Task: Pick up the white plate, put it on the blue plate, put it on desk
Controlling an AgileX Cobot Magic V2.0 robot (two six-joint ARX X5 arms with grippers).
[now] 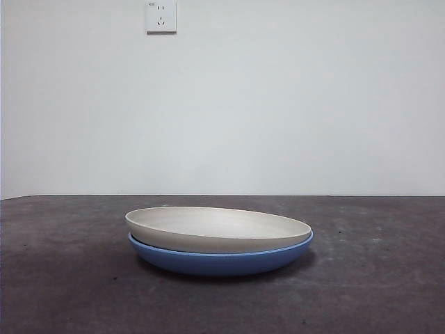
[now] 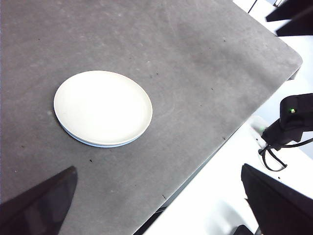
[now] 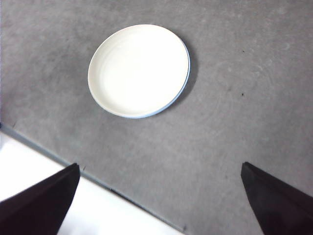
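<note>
Front view gives you the clearest look at the stack: the wide, shallow, round off-white matte plate (image 1: 219,228) sits nested in the wide, shallow, round glossy blue plate (image 1: 221,261), and its rim tilts a little, higher on one side than on the other. The blue plate rests on the broad, flat, dark grey-brown speckled desk (image 1: 62,278), roughly at its middle. Behind them you see a plain pale wall with a white wall socket (image 1: 160,17) high up. No arm enters this view.

From the left wrist view you look down on the stack from well above. The left gripper (image 2: 156,200) hangs clear of the white plate (image 2: 102,107), with its two black jaws spread wide and nothing between them. Only a thin blue edge (image 2: 98,145) peeks out under the white plate. Past the desk's edge you can see a black device with a green light (image 2: 293,120) and a cable.

Your right wrist view shows the same thing from the other side: the right gripper (image 3: 159,198) is held high, well apart from the white plate (image 3: 138,70), jaws wide apart and empty. A sliver of the blue plate (image 3: 183,85) shows along one side. The desk's edge (image 3: 98,183) runs just beside the jaws.
</note>
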